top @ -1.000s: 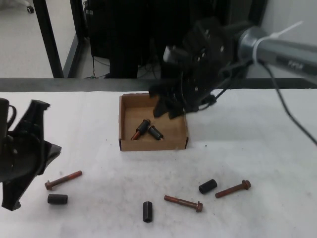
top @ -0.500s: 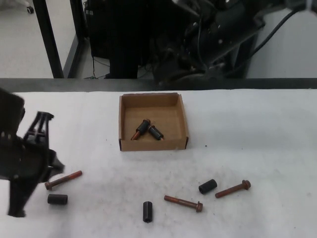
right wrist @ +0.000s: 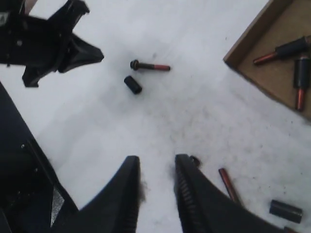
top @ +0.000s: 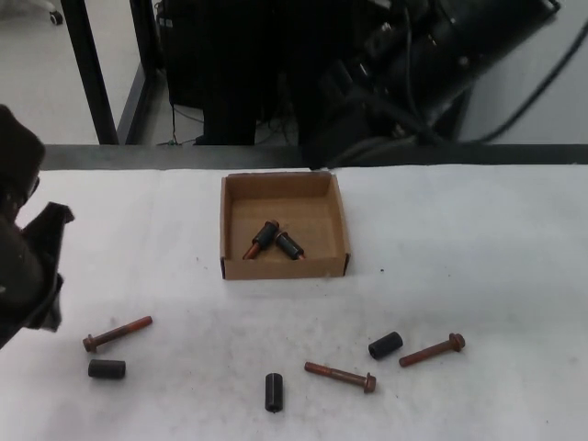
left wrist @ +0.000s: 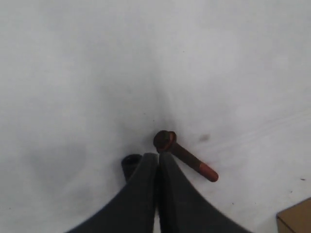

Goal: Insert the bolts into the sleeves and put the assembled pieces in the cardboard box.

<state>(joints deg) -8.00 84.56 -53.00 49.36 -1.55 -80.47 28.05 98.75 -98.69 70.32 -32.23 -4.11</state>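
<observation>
pausing between pairs on the table (top: 478,257), with the cardboard box (top: 226,241) holding two assembled pieces (top: 266,233) and three bolts (top: 340,376) and three sleeves (top: 274,391) lying loose. hovering the left tool (left wrist: 158,158), fingers pressed together and empty, over one bolt (left wrist: 185,157) near one sleeve (left wrist: 129,164); probably needing to spread before gripping. hanging the right tool (right wrist: 156,164) narrowly parted, empty, high up.

Two assembled pieces (top: 267,235) lie in cardboard box (top: 280,197)

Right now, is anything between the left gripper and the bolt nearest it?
Nothing visible. The left gripper, fingers shut, hangs just short of the bolt; the black sleeve lies on the fingertips' other side, off that path.
</observation>
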